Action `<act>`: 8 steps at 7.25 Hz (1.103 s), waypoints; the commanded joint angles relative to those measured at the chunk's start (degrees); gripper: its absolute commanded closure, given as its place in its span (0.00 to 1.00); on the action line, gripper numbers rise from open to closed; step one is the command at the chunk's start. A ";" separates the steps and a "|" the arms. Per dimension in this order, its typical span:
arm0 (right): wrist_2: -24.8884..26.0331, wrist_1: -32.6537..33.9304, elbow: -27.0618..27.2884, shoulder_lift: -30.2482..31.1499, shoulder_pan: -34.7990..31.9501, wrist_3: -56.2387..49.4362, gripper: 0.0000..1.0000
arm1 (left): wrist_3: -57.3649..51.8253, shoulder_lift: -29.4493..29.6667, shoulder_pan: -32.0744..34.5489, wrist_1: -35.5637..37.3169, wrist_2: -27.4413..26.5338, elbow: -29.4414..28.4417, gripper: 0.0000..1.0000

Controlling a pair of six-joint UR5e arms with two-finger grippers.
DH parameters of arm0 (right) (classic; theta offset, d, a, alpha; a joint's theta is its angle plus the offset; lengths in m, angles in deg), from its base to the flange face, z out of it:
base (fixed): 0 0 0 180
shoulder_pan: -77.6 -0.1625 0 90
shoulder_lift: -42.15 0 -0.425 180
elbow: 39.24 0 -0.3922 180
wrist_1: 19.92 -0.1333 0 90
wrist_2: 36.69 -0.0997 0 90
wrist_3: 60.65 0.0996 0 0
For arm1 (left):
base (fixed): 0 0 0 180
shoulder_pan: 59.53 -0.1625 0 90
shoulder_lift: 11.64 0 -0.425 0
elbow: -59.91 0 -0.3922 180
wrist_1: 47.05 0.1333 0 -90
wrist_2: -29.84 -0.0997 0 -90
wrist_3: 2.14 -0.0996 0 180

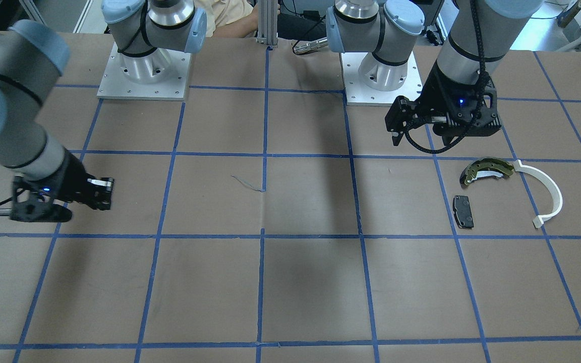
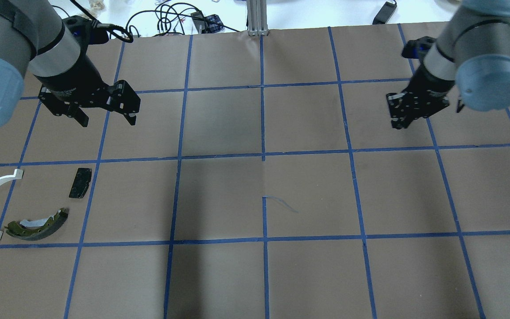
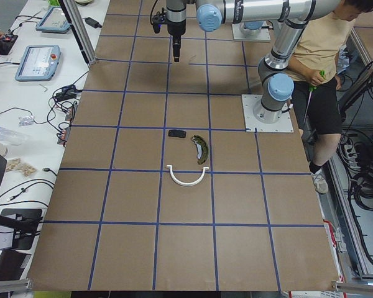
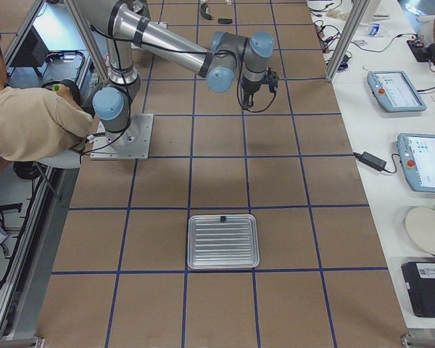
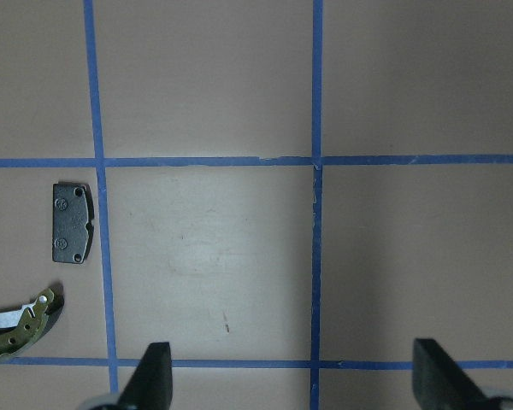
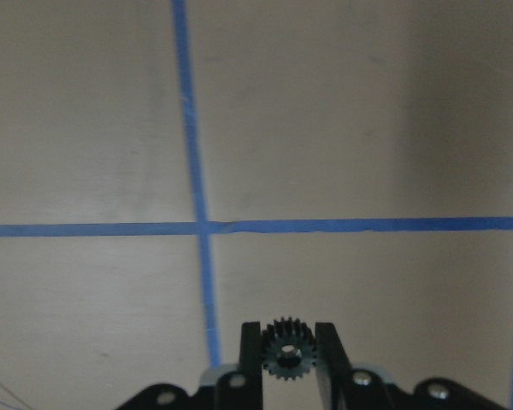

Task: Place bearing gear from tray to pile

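Table (image 2: 308, 195): lying under a grid of blue tape (image 2: 263, 124).
Tray (image 4: 222, 246): sitting at the table's right end, well apart from the pile.
Pile: white arc (image 1: 556, 193), brake shoe (image 1: 487, 165) and black pad (image 1: 463, 210) lying near one another on the left side.
Left gripper (image 2: 106, 120): hovering near the pile, jaws spread wide, holding nothing.
Right gripper (image 2: 399, 123): hanging over the right side, jaws pinching the gear.
Gear (image 6: 289, 350): small, black and toothed, sitting clear of the table, well apart from the pile.

brown paper-covered table (image 2: 308, 195) gridded with blue tape (image 2: 264, 124); tangled cables (image 2: 166, 17) at 11 o'clock beyond its edge. exterior right view: teach pendant (image 4: 396, 90) at 2 o'clock, operator in a beige shirt (image 4: 29, 123) at 9.
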 commanded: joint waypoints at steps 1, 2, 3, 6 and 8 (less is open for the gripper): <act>-1.11 11.49 -0.07 -6.36 -16.94 25.29 0.94 | 0.00 0.00 0.00 -0.08 -0.09 0.00 0.00; -0.50 14.76 0.02 -8.49 -23.36 34.54 0.94 | 0.00 0.00 -0.09 0.00 -0.09 0.00 0.00; -0.58 15.22 -0.07 -10.51 -27.69 42.11 0.94 | 0.00 0.00 -0.09 -0.08 -0.09 0.00 0.00; -0.06 20.41 -0.42 -14.31 -30.02 43.52 0.49 | 0.00 0.17 -0.96 -0.08 -0.26 -0.44 0.00; 1.95 19.37 -0.94 -13.44 -27.84 35.80 0.00 | 0.00 0.43 -1.84 0.00 0.00 -1.05 0.00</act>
